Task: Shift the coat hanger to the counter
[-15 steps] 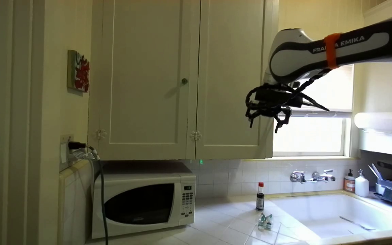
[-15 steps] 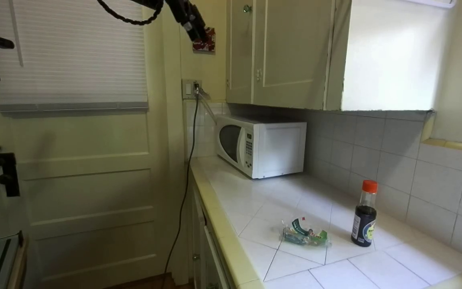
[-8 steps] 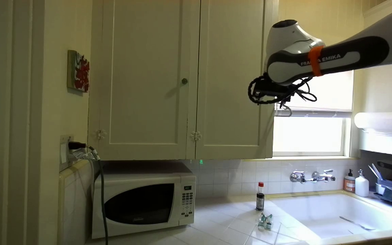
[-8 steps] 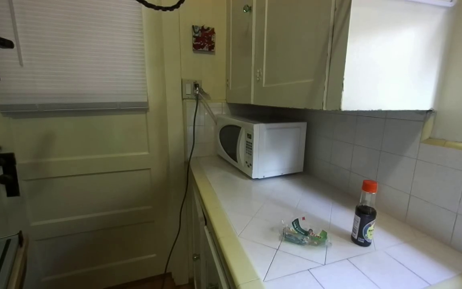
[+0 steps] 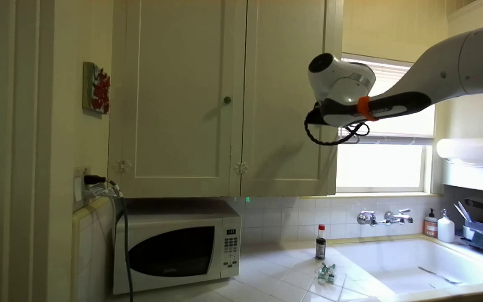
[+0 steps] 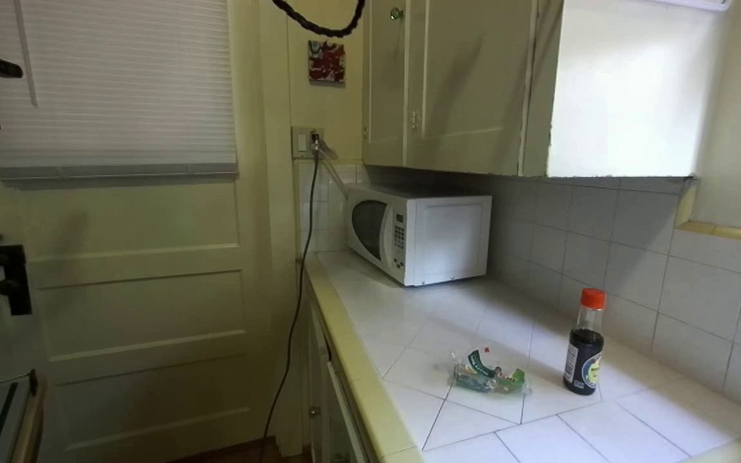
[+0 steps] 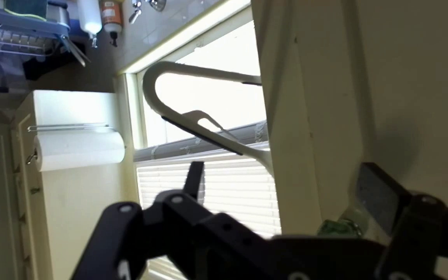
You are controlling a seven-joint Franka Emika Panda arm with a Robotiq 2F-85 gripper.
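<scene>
- The counter [image 6: 402, 308], pale tile with yellow edging, bears a white microwave [image 6: 451, 241], a red-capped bottle [image 6: 583, 357] and a crumpled clear packet [image 6: 483, 377].
- In an exterior view, the smooth white arm [image 5: 442, 63] is raised before the window [image 5: 380, 167], a black ribbed cable [image 5: 327, 143] looping below it.
- In the wrist view, the gripper [image 7: 288, 184] has its jaws wide apart.
- The coat hanger [image 7: 208, 72], a pale tube with rounded bend and dark strips, is up by the window, partly hidden by the cupboard [image 7: 325, 70].
</scene>
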